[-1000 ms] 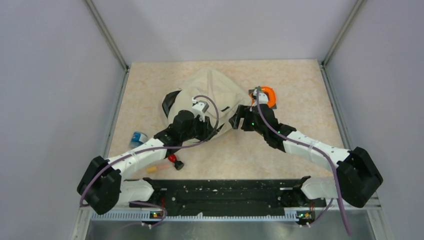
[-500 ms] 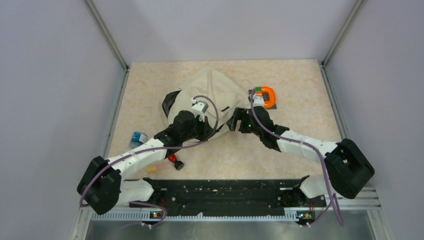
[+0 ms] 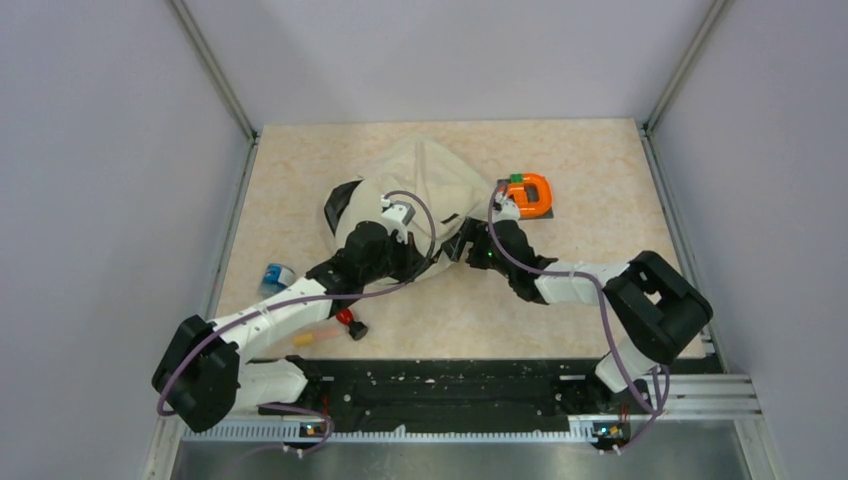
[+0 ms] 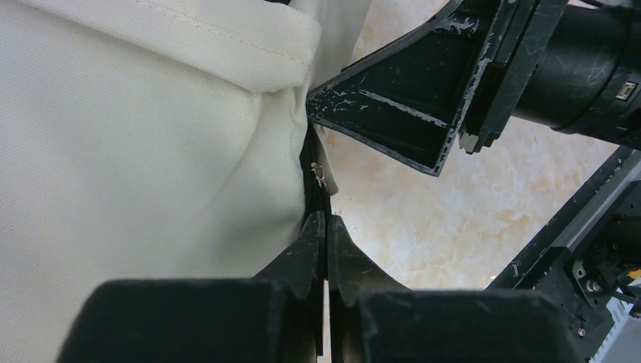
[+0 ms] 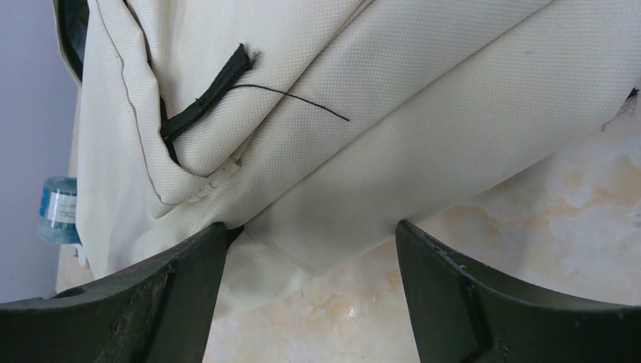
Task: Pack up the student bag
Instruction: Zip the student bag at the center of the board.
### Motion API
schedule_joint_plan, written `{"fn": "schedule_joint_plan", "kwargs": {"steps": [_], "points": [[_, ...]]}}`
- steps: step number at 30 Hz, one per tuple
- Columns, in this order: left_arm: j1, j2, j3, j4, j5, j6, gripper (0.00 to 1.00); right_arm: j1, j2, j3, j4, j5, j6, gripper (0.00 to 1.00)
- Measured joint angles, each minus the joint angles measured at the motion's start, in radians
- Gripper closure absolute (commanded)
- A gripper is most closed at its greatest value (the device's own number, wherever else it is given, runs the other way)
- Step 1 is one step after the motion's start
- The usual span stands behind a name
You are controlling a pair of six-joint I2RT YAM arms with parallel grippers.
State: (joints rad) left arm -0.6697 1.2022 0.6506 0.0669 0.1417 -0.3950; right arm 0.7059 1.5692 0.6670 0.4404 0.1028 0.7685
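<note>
Nearest to the arm bases, on the counter [image 3: 600, 180], lie a small red-capped thing [image 3: 347, 319] and, a little to the left, a clear bottle [image 3: 277, 274] -- both are outside the bag; just beyond them the two tools meet at the near edge of the student bag [image 3: 420, 175], which lies slumped in the middle of the counter, farther away than both tools. The left tool [image 4: 326, 219] is closed tight, its tips pressed on the black zip line [image 4: 310, 162] with the small metal puller [image 4: 321, 176] just ahead of them; whether some cloth is caught between the tips, I cannot tell. The zip line runs straight away from these tips, so I judge that a pull along this line is what opens the bag. The right tool [image 5: 310, 231] comes from the right side and is wide open, one finger on each side of a hanging fold of the bag -- around it, not closed on it. Beyond the right tool, an orange object [image 3: 530, 190] rests beside the bag.
</note>
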Motion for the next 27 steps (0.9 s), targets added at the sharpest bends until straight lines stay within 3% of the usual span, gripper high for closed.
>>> {"fn": "schedule_joint_plan", "kwargs": {"steps": [7, 11, 12, 18, 24, 27], "points": [[0.000, 0.000, 0.000, 0.000, 0.000, 0.000, 1.00, 0.002, 0.043, -0.039, 0.159, 0.003, 0.062, 0.75], [0.000, 0.000, 0.000, 0.000, 0.002, 0.000, 1.00, 0.003, 0.054, -0.036, 0.208, 0.024, 0.066, 0.99], [0.000, 0.000, 0.000, 0.000, 0.002, 0.000, 1.00, 0.002, 0.058, -0.034, 0.211, 0.031, 0.065, 1.00], [0.000, -0.014, -0.001, -0.018, -0.017, -0.003, 1.00, 0.003, 0.068, -0.014, 0.211, 0.062, 0.044, 1.00], [0.000, -0.031, -0.005, -0.038, -0.047, -0.024, 1.00, 0.003, 0.052, -0.014, 0.183, 0.062, 0.008, 0.48], [0.000, -0.031, -0.006, -0.042, -0.040, -0.029, 1.00, 0.010, -0.002, -0.045, 0.161, 0.072, 0.019, 0.32]]}}
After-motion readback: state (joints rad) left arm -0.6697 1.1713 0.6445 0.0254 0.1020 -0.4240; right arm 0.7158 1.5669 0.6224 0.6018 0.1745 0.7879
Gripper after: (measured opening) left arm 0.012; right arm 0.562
